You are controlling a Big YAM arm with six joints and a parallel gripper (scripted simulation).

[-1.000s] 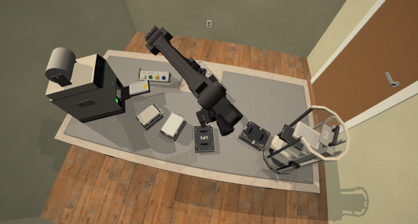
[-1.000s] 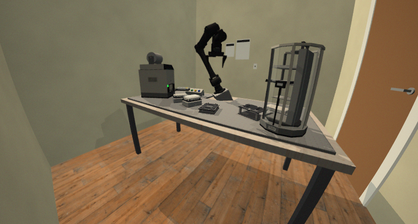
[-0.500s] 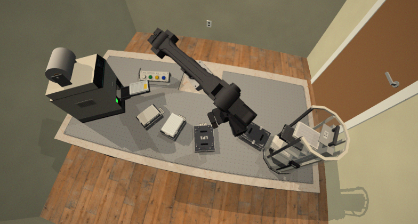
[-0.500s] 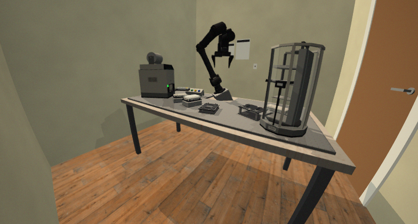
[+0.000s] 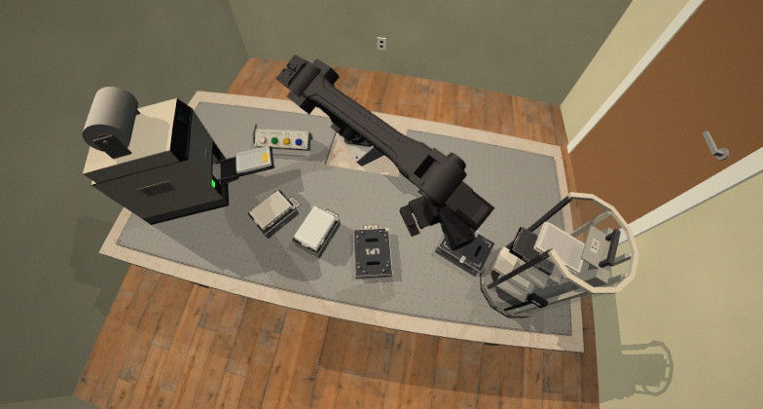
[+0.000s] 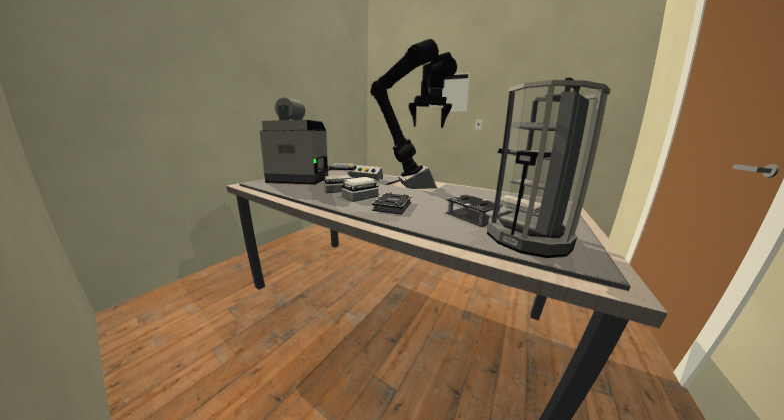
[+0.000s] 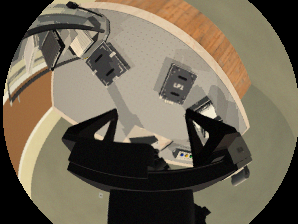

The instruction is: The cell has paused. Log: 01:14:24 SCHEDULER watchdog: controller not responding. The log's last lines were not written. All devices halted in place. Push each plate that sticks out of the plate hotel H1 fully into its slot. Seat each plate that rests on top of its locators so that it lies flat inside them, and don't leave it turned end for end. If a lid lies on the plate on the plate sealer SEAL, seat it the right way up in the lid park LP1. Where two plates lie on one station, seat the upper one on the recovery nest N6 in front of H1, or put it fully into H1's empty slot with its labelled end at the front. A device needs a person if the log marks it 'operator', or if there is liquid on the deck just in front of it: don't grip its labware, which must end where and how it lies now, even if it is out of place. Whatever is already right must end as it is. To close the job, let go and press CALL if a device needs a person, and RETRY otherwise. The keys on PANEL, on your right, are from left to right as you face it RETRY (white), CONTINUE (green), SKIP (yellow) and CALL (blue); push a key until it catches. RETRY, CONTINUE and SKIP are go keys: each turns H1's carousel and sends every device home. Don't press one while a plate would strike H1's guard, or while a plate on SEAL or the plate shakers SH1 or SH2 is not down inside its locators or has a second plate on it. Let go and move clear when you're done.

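Observation:
My gripper [image 6: 429,116] [image 5: 415,221] [image 7: 151,112] is open and empty. It hangs high above the deck, fingers down, between the lid park LP1 [image 5: 372,252] [image 6: 389,202] [image 7: 178,83] and the recovery nest N6 [image 5: 479,255] [image 6: 466,202] [image 7: 107,63]. Both are bare; the arm hides part of N6 in the top view. The plate hotel H1 [image 5: 614,285] [image 6: 549,164] [image 7: 53,36] stands at the right; a white plate [image 5: 506,263] [image 6: 518,200] lies in a low slot, its end toward N6. A white plate [image 5: 253,160] lies on SEAL's tray. Each shaker bears a white plate [image 5: 271,209] [image 5: 316,227].
The sealer body [image 5: 155,169] [image 6: 297,150] with its roll stands at the left end. The PANEL [image 5: 281,138] [image 6: 366,171] with its coloured keys lies behind the shakers, near the arm's base [image 6: 417,178]. A second white plate [image 5: 558,242] shows high in H1.

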